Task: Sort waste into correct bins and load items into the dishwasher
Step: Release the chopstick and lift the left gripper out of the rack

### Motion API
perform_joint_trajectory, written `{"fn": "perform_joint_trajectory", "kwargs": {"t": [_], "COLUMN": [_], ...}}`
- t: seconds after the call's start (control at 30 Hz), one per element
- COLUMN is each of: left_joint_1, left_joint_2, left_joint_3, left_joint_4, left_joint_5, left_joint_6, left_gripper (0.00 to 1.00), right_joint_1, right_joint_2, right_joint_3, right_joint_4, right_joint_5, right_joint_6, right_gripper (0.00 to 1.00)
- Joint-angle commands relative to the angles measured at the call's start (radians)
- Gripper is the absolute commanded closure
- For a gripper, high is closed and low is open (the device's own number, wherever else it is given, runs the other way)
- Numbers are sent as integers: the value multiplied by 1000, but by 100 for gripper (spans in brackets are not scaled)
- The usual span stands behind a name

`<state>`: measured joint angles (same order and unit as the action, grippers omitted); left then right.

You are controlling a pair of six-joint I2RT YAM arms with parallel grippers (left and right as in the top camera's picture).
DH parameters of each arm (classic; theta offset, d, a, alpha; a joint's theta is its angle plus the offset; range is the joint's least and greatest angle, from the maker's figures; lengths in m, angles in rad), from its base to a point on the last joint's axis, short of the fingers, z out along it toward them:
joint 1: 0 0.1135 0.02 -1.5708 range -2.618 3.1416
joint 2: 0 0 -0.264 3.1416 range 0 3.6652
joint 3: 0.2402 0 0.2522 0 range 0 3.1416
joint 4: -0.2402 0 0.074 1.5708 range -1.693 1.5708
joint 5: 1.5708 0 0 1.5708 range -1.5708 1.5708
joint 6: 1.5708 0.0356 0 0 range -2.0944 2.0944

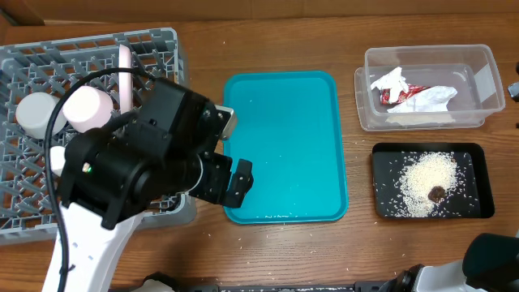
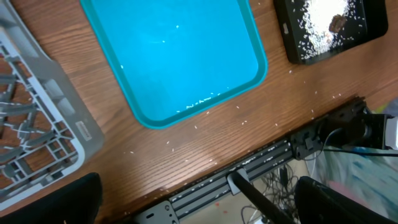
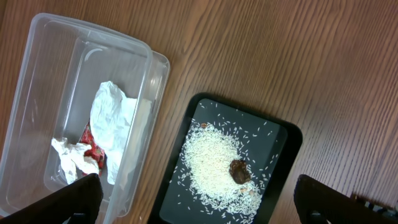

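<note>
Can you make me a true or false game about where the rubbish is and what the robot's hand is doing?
1. The rice lies in the black tray. True.
2. The red wrapper lies in the black tray. False: it is in the clear tub, beside the napkin.
3. The brown scrap sits on the rice. True.
4. The right gripper holds the napkin. False: it is open and holds nothing.
5. The white cup stands on the teal tray. False: it is in the grey crate.
</note>
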<state>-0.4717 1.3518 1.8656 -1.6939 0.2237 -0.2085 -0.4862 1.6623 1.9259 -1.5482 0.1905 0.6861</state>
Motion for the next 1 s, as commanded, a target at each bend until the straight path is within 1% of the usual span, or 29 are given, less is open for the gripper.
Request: {"fn": "perform_joint_trajectory", "kwargs": {"t": [0.0,0.13,0.23,0.33,0.43,0.47,0.63,0.7,0.8,0.97], "left_joint_1": [-6,-7,-7,-6,-6,-5,31,59,107,190], "left_joint_2": [-12,-10,-10,-30,-106,-153,-389,-492,-649,-902], "left_joint_3": [-8,-48,-123,-241,-427,-518,-869,-974,-1089,-1236], "left_joint_4": [5,14,79,219,422,512,849,911,944,1000], "left_joint_5": [-52,-78,-78,-77,-66,-66,-66,-66,-73,-159], "left_joint_6": [31,75,77,130,187,187,183,169,169,187], "left_gripper": [0,0,0,0,0,0,0,0,0,0], "right_joint_1": [-2,-2,-2,-2,-2,-2,-2,-2,-2,-2], "right_joint_2": [-1,-1,-1,-1,-1,-1,-1,-1,-1,-1], "right_joint_3": [20,20,20,20,20,20,20,20,20,20], "right_joint_4": [3,3,3,3,3,3,3,3,3,3], "right_joint_5": [11,11,11,11,11,11,11,11,11,11], "right_joint_6": [-3,-3,-3,-3,-3,-3,-3,-3,-3,-3], "right_gripper": [0,0,0,0,0,0,0,0,0,0]}}
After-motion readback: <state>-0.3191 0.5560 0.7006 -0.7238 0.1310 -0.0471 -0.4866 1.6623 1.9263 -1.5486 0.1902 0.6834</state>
